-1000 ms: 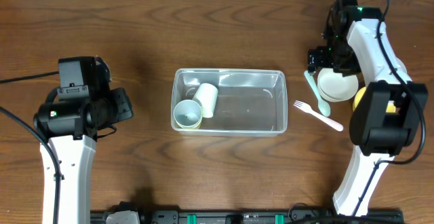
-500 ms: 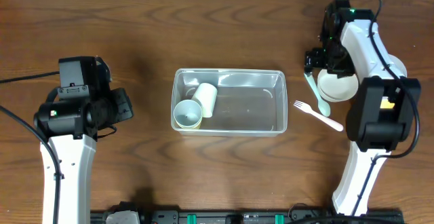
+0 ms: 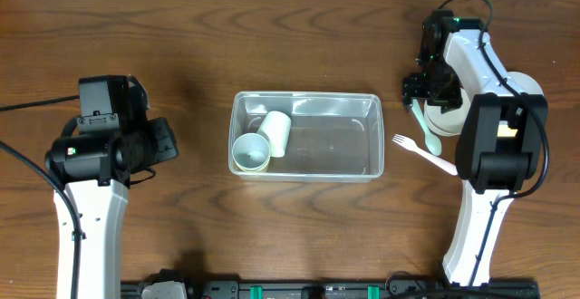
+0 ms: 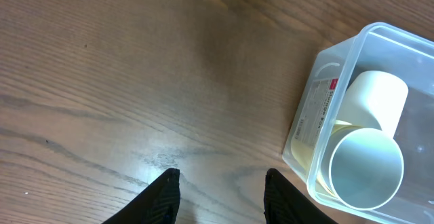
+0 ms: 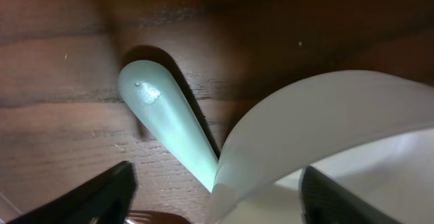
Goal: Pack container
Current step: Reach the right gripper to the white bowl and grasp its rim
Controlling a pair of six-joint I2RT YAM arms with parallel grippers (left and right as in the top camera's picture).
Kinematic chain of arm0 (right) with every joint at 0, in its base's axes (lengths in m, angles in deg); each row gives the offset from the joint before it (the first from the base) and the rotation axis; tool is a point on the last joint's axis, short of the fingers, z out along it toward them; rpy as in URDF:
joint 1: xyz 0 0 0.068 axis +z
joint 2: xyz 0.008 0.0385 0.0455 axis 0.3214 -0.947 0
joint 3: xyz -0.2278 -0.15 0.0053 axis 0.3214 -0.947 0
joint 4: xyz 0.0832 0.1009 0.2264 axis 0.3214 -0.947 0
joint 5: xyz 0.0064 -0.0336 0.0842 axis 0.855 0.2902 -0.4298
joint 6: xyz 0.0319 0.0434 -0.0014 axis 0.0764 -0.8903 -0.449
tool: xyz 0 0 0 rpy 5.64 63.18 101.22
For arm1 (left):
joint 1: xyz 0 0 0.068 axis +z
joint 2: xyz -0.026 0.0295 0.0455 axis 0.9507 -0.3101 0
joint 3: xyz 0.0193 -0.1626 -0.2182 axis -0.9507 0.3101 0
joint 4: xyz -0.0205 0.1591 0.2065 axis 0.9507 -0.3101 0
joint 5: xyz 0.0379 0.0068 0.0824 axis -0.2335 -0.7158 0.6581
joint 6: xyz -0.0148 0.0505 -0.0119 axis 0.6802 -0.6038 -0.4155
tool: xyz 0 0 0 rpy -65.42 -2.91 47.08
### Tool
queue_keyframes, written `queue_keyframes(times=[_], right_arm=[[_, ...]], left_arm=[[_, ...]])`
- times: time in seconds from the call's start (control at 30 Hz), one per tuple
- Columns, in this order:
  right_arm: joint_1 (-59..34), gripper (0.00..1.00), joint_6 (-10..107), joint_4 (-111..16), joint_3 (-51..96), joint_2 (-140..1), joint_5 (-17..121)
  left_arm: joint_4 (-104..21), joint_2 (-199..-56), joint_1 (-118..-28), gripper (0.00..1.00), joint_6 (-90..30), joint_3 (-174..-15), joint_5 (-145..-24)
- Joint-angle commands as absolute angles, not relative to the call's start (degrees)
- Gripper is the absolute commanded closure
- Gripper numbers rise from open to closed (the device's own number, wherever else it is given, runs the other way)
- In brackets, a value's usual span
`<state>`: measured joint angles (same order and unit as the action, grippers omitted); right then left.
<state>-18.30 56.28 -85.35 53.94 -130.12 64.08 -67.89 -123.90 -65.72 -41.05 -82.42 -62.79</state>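
The container (image 3: 335, 145) is clear glossy plastic, the table (image 3: 272, 36) matt grained wood, the spoon (image 5: 169, 125) smooth plastic.

2 cups (image 3: 277, 131) fill the container's (image 3: 305, 95) left end, its right half free; spoon (image 3: 424, 127), fork (image 3: 426, 154) and bowl (image 3: 446, 122) crowd the bench (image 3: 199, 45) beyond.

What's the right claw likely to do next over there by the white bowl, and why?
Probably close on the rim of the white bowl: the right claw has its open jaws straddling that rim, with the green spoon close by, and the bowl is not yet in the container.
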Motion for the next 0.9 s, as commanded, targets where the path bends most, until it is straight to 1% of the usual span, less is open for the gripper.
queue_keyframes(times=[0.0, 0.07, 0.1, 0.17, 0.2, 0.23, 0.27, 0.33, 0.47, 0.5, 0.63, 0.67, 0.87], right_arm=[[-17.64, 0.28, 55.56, -85.57, 54.66, -130.45, 64.65], [-17.60, 0.31, 55.56, -85.57, 54.66, -130.45, 64.65], [-17.60, 0.34, 55.56, -85.57, 54.66, -130.45, 64.65], [-17.60, 0.42, 55.56, -85.55, 54.66, -130.45, 64.65], [-17.60, 0.49, 55.56, -85.50, 54.66, -130.45, 64.65], [-17.60, 0.53, 55.56, -85.46, 54.66, -130.45, 64.65], [-17.60, 0.57, 55.58, -85.44, 54.66, -130.45, 64.65], [-17.60, 0.60, 55.58, -85.48, 54.66, -130.45, 64.65], [-17.60, 0.84, 55.58, -85.48, 54.68, -130.45, 64.65], [-17.58, 0.88, 55.58, -85.46, 54.68, -130.45, 64.65], [-17.60, 0.95, 55.58, -85.48, 54.68, -130.45, 64.63], [-17.60, 0.99, 55.58, -85.55, 54.68, -130.45, 64.65], [-17.40, 0.99, 55.58, -86.09, 55.62, -130.08, 64.65]], left_arm=[[-68.20, -124.23, -65.46, 0.59, -42.20, -82.59, -63.43], [-68.20, -124.21, -65.46, 0.59, -42.20, -82.59, -63.43], [-68.20, -124.23, -65.46, 0.59, -42.20, -82.59, -63.43], [-68.20, -124.23, -65.46, 0.59, -42.20, -82.59, -63.43], [-68.20, -124.23, -65.46, 0.59, -42.20, -82.59, -63.40], [-68.20, -124.23, -65.48, 0.59, -42.20, -82.59, -63.43], [-68.20, -124.23, -65.48, 0.59, -42.20, -82.59, -63.43], [-68.20, -124.23, -65.46, 0.59, -42.20, -82.59, -63.43], [-68.20, -124.23, -65.48, 0.59, -42.20, -82.59, -63.43], [-68.20, -124.23, -65.48, 0.59, -42.20, -82.59, -63.43], [-68.20, -124.21, -65.48, 0.59, -42.20, -82.59, -63.43], [-68.20, -124.21, -65.48, 0.59, -42.20, -82.59, -63.43], [-68.20, -124.21, -65.46, 0.59, -42.20, -82.59, -63.43]])
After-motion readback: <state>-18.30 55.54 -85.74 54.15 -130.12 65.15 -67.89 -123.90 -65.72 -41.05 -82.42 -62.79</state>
